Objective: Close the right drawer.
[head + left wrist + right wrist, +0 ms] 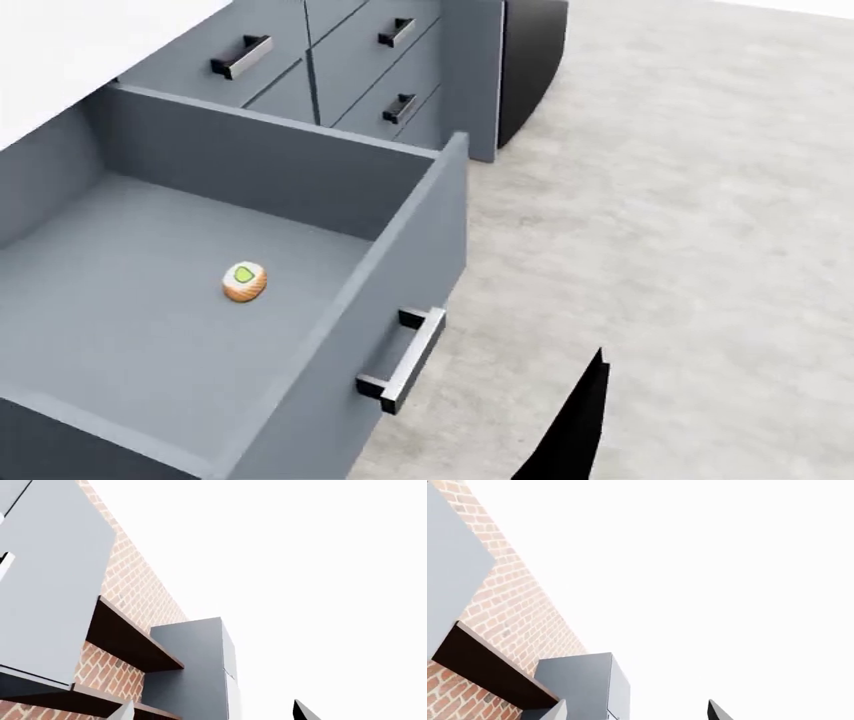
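Observation:
The right drawer [336, 338] stands pulled far out in the head view, a deep blue-grey box with tall walls. Its silver metal bar handle [406, 360] sits on the flat front, facing the floor side. A small sushi roll [243, 281] lies on the drawer's bottom. Neither gripper is near the drawer in the head view. My left gripper [213, 712] is open, both fingertips wide apart and aimed up at the wall. My right gripper [638, 712] is open as well, with nothing between its fingers.
Narrower stacked grey drawers [390, 62] with short black handles lie behind the open one, under a white countertop [80, 40]. A black slanted part [574, 425] shows at the lower edge. Grey floor [667, 200] spreads right. The wrist views show a brick wall [133, 585], dark shelves [127, 640] and grey cabinets [47, 580].

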Robot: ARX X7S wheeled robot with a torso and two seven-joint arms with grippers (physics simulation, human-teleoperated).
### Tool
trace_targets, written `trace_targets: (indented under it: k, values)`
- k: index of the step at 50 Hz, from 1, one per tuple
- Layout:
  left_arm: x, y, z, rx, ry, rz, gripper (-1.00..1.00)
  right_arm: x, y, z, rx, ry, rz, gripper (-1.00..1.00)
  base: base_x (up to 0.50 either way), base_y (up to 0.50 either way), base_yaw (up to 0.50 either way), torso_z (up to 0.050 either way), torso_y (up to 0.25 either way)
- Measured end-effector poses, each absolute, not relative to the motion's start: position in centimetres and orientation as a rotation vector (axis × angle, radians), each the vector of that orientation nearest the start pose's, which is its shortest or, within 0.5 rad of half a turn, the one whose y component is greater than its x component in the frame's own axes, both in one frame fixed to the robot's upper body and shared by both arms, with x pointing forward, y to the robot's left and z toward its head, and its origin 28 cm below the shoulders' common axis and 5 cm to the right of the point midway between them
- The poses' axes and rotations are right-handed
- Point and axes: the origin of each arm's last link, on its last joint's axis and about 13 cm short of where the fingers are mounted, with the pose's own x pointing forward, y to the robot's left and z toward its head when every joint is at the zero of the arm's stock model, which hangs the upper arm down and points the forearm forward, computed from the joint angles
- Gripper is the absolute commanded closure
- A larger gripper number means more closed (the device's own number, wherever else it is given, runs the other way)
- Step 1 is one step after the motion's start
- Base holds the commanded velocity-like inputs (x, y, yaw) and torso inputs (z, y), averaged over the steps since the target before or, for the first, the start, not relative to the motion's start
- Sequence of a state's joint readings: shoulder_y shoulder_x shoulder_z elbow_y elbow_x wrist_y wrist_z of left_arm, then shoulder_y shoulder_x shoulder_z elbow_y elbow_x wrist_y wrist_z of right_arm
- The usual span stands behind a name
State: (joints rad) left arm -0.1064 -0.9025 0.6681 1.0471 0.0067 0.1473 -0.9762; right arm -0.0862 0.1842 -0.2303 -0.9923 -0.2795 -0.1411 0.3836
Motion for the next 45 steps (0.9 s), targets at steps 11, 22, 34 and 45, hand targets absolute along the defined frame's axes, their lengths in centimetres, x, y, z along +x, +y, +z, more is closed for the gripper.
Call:
trace_targets:
  k: [11,22,34,45]
  values:
    - [11.22,20.17,19.13,-0.018,-0.931,-0.109,-1.0,12.89,-8.04,19.72,-0.081,-1.097,-0.132,-1.0,0.29,0.09,0.0,0.0,0.0]
    - [11.16,20.16,19.09,-0.018,-0.931,-0.112,-1.0,12.96,-7.94,19.78,-0.077,-1.077,-0.106,-1.0,0.08,-0.21,0.0,0.0,0.0]
    - [11.13,20.11,19.04,-0.018,-0.93,-0.113,-1.0,13.1,-7.9,19.84,-0.069,-1.057,-0.095,-1.0,0.1,-0.5,0.0,0.0,0.0]
    - [11.04,19.99,18.96,-0.021,-0.931,-0.117,-1.0,13.14,-7.95,19.78,-0.071,-1.052,-0.1,-1.0,0.07,-0.51,0.0,0.0,0.0]
